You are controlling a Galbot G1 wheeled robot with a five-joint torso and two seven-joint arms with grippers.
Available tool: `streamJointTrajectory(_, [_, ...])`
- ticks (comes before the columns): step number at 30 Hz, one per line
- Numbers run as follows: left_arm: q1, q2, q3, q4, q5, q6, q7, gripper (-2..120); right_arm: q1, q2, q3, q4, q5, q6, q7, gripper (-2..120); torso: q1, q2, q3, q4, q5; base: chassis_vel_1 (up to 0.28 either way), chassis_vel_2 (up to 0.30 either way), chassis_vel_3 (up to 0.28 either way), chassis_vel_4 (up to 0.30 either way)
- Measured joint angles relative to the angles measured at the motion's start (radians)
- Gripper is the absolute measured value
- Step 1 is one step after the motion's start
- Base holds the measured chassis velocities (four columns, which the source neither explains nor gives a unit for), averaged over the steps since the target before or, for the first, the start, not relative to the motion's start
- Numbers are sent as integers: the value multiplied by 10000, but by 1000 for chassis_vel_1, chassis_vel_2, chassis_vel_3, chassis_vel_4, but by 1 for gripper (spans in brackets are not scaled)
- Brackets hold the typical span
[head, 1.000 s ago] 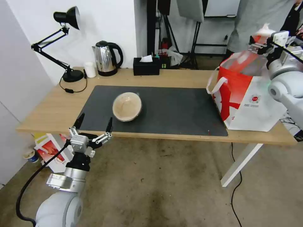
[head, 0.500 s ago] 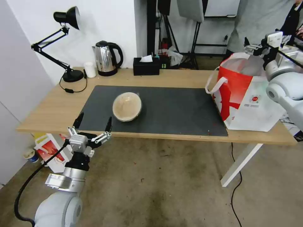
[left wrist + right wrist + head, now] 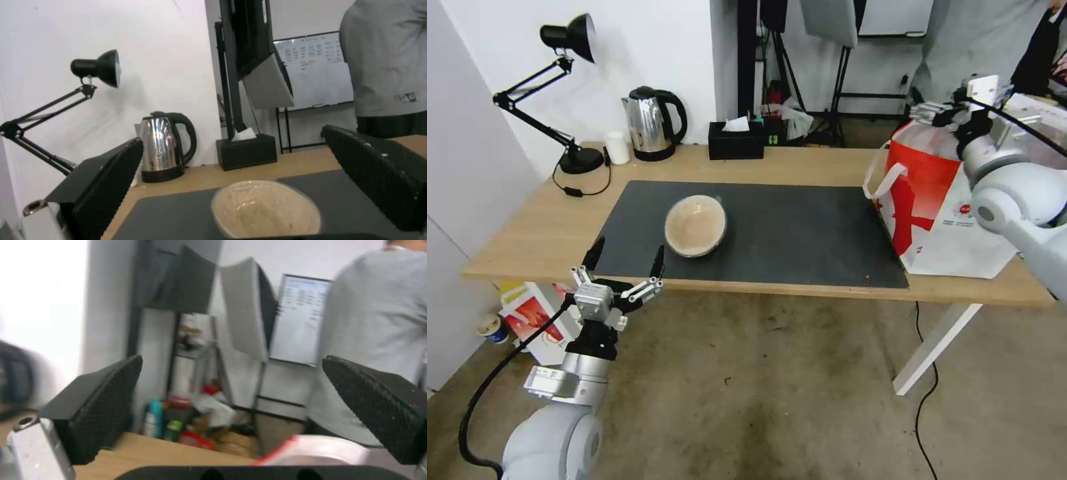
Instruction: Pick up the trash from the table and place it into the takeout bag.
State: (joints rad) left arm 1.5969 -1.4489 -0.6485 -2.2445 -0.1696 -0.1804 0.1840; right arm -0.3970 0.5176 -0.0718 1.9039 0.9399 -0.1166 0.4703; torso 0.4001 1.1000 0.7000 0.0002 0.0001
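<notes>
A tan shallow bowl point(image 3: 696, 225) of trash lies tilted on the dark grey mat point(image 3: 800, 227) of the light-wood table point(image 3: 547, 227); the left wrist view shows the bowl point(image 3: 267, 210) close ahead. My left gripper point(image 3: 632, 245) hangs open just in front of the table's front edge, short of the bowl, with nothing between its fingers point(image 3: 106, 186). The white and red takeout bag point(image 3: 947, 200) stands at the table's right end. Over the bag's near-left top edge my right gripper point(image 3: 928, 112) is open and empty, its fingers point(image 3: 98, 403) wide apart above the bag's rim point(image 3: 311, 450).
At the back of the table stand a steel kettle point(image 3: 650, 123), a black tissue box point(image 3: 736, 140), a small white cup point(image 3: 617, 147) and a black desk lamp point(image 3: 570, 87). A small red-white bag point(image 3: 534, 313) sits on the floor at the left. A person stands behind the bag.
One second ago my right gripper held a white and red piece of trash over the takeout bag; it let go, and has since moved left and slightly down. The left arm stayed put.
</notes>
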Motion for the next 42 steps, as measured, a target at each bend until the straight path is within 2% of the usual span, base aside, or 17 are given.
streamJointTrajectory(3, [-1,-20,4,34,9,1,2,100,-715,52,511,1131,15,149,34,100,-1,1,0,-1,-4,0,0,0,0])
streamJointTrajectory(9, [-6,-58,12,36,21,1,8,100,-2114,190,1163,2480,-252,516,-49,100,-1,0,0,-1,-3,0,0,0,0])
streamJointTrajectory(12, [-25,-74,26,35,30,5,12,100,-3504,425,1811,3252,-1051,811,-171,100,-1,1,0,-1,0,0,0,0,0])
streamJointTrajectory(14, [-26,-79,28,35,34,7,12,100,-3658,460,1894,3334,-1153,843,-177,100,-1,1,-1,-3,1,0,0,0,0])
streamJointTrajectory(18, [-36,-152,65,35,102,15,17,100,-5647,1025,3037,4023,-2549,1274,-242,100,-2,1,-1,-3,-3,0,0,0,0])
streamJointTrajectory(24, [-71,-213,89,47,138,15,21,100,-6962,1773,3602,4335,-3456,1672,-279,100,-2,0,-1,-2,-4,0,0,0,0])
streamJointTrajectory(32, [-86,-205,59,58,121,15,23,100,-8632,3421,3806,4331,-5474,2283,-150,100,-1,1,0,-2,-1,0,0,0,0])
streamJointTrajectory(42, [-182,-219,103,152,100,5,23,100,-9891,4352,3885,4022,-7126,3103,30,100,-1,1,0,-1,-3,0,0,0,0])
